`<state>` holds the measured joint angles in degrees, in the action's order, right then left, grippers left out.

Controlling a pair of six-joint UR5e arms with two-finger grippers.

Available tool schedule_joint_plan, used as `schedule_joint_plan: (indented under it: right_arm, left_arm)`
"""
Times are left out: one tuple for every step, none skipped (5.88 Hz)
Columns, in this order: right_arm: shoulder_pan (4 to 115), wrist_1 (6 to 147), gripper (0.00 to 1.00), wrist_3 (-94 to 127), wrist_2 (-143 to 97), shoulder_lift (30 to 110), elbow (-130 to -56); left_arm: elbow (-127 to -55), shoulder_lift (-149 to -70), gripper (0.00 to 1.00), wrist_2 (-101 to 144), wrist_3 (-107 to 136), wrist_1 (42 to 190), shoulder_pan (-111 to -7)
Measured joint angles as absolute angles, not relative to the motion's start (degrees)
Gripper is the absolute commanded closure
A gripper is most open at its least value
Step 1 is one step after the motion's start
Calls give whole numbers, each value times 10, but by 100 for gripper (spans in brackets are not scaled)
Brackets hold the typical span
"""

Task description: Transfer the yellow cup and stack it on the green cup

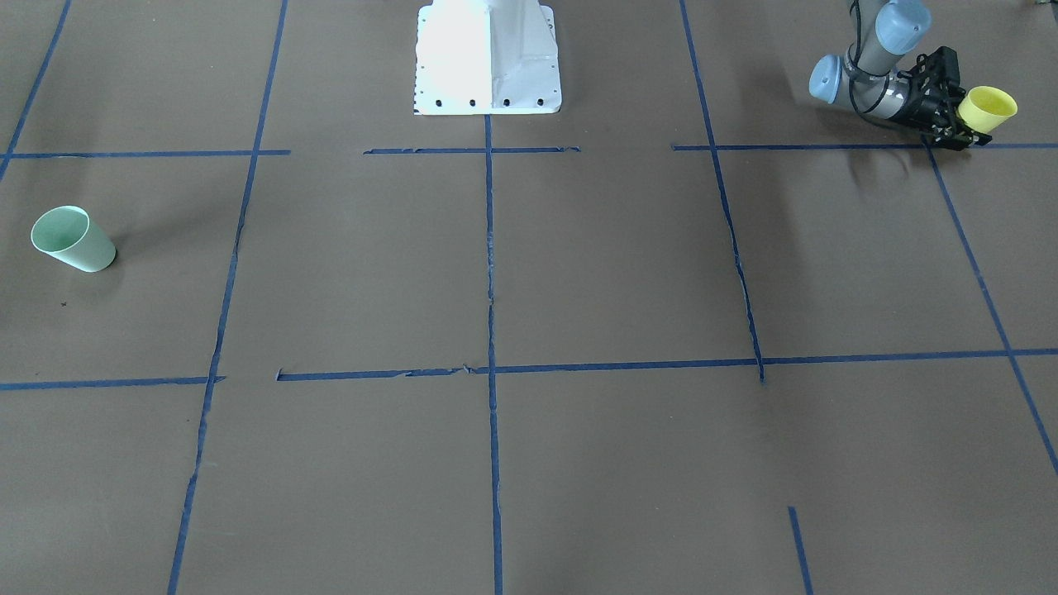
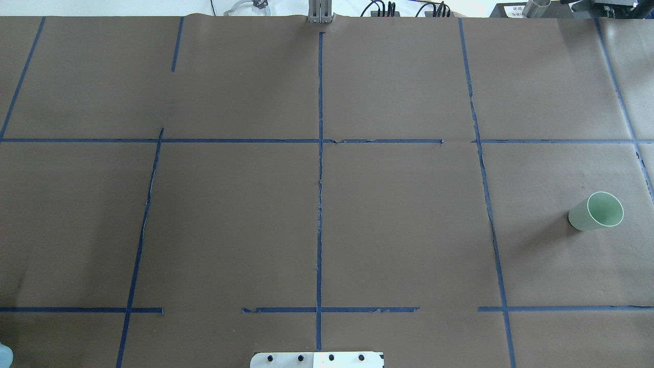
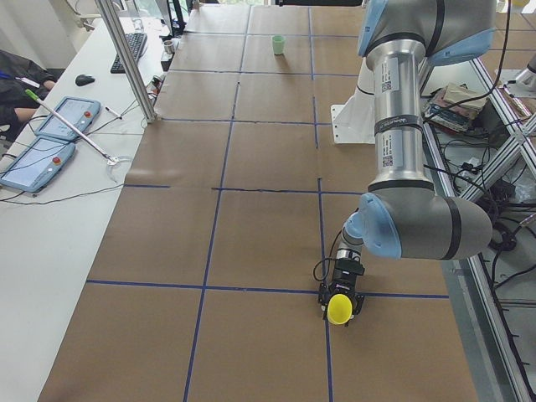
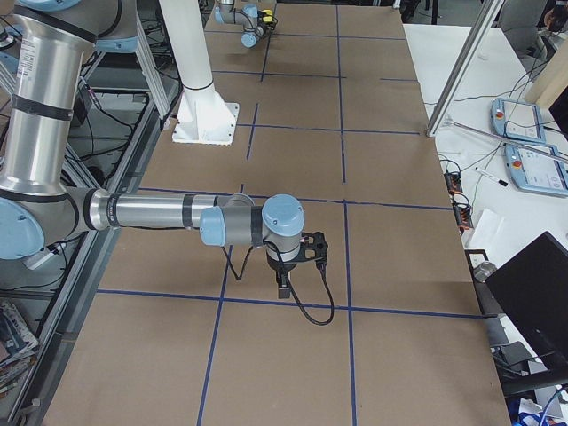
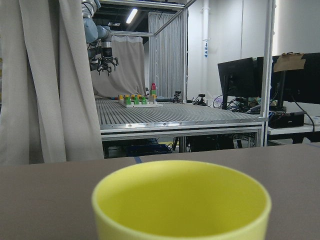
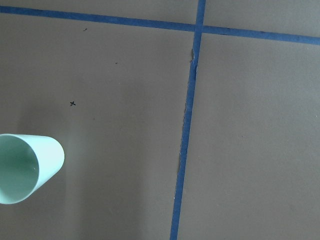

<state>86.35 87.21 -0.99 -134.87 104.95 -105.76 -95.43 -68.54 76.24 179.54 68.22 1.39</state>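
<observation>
Yellow cup [image 1: 989, 107], a small bright tapered plastic tumbler with no handle, stands mouth-up at the far left end of the brown paper-covered table [image 2: 398, 230], close to the robot's side. The left gripper [image 1: 965, 114] reaches it lying low and level, so that its fingers take the lower wall from the side and leave the open mouth free. They are closing on the yellow cup, though whether it is off the table is unclear. The pale mint-green tapered plastic cup [image 2: 597, 211] stands upright and alone well apart at the table's right end, its mouth open to receive the other. The right gripper [image 4: 283, 286] hangs pointing down near that cup, probably waiting for a hand-over, since the span looks long for one arm. Its fingers are open.
</observation>
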Motion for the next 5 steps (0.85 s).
schedule_joint_plan:
  right_arm:
    - [863, 873, 0, -9, -1349, 1049, -1057]
    - [863, 873, 0, -9, -1349, 1049, -1057]
    - [863, 873, 0, -9, -1349, 1049, -1057]
    - [864, 873, 0, -9, -1349, 1049, -1056]
    - [864, 874, 0, -9, -1349, 1049, -1056]
  left_arm:
    - [-958, -670, 55, 762, 1793, 681, 13]
    - [-959, -655, 55, 761, 1784, 682, 12]
    - [-957, -642, 55, 748, 1765, 684, 10]
    - [-954, -634, 55, 713, 1739, 695, -2]
    - [-951, -631, 55, 662, 1694, 724, -44]
